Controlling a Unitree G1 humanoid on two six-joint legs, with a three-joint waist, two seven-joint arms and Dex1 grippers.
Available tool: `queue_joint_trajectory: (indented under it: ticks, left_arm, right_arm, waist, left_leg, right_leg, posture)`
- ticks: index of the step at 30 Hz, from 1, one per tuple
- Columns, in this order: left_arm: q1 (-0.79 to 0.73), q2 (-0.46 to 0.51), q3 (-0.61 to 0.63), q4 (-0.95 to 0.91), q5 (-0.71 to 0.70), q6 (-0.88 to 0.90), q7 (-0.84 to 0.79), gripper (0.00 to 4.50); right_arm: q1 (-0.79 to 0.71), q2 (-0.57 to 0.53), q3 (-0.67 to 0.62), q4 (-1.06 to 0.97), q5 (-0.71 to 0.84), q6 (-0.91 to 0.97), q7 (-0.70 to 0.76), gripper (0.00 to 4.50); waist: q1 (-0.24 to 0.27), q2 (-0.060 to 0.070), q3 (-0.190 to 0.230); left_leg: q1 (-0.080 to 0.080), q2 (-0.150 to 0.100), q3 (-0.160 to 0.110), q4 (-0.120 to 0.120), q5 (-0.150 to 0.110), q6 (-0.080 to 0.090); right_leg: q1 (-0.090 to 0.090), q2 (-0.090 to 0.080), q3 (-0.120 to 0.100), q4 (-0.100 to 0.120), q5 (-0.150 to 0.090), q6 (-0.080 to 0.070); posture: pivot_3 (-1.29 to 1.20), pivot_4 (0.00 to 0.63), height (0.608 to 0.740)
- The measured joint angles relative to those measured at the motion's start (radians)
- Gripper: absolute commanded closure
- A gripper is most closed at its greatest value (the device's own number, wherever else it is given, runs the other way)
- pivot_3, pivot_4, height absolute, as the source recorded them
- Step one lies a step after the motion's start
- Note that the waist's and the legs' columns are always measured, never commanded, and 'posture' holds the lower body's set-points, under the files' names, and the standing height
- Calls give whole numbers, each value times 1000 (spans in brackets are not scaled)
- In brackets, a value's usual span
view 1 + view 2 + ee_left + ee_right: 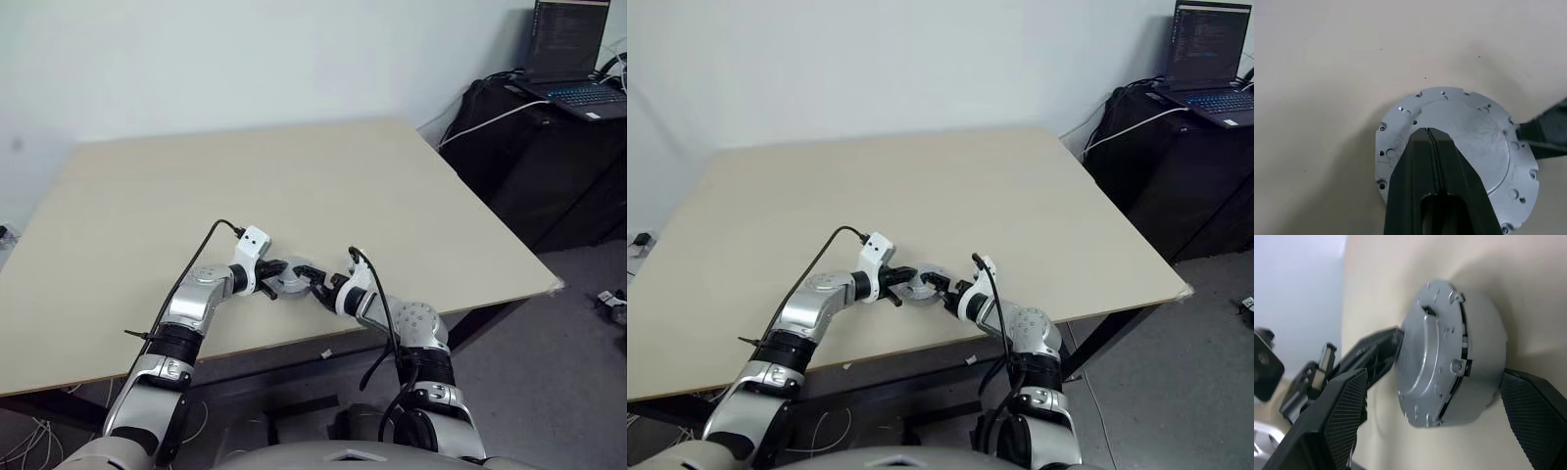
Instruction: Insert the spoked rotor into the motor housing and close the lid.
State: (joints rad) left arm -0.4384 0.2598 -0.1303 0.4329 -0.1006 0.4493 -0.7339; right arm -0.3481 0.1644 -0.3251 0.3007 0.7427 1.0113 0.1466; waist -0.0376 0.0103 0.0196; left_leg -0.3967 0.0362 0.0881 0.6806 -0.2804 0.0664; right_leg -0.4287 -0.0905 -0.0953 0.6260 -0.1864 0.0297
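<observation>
Two grippers at lid (1469, 142) capping motor housing (1481, 367); left gripper (1430, 139) pressed together, right gripper (1435, 426) spread

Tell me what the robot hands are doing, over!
Left gripper shut, tips resting on round silver-grey metal lid. Right gripper open wide, straddling the lidded grey motor housing. Nothing in the way on the beige table.
</observation>
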Motion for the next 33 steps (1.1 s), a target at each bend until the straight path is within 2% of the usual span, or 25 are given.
queue_joint_trajectory:
  ticks: [16,30,33]
  left_arm:
    - [-1,18,6,-2,1,1,12,4500]
    - [5,12,0,-6,-1,4,5,4500]
    - [5,13,3,-7,-1,3,8,4500]
  right_arm:
    - [-2,0,11,6,48,78,72,7]
    - [-14,2,52,55,8,-2,0,7]
    - [-14,2,53,55,16,-1,3,590]
  waist:
    - [0,0,0]
    - [-1,0,0]
    - [0,0,0]
  left_leg:
    - [0,0,0,0,0,0]
    - [0,0,0,0,0,-1]
    - [0,0,0,0,0,-1]
  right_leg:
    - [0,0,0,0,0,0]
    - [0,0,0,0,0,0]
    - [0,0,0,0,0,0]
  posture:
    - [0,0,740]
    - [0,0,740]
    - [0,0,740]
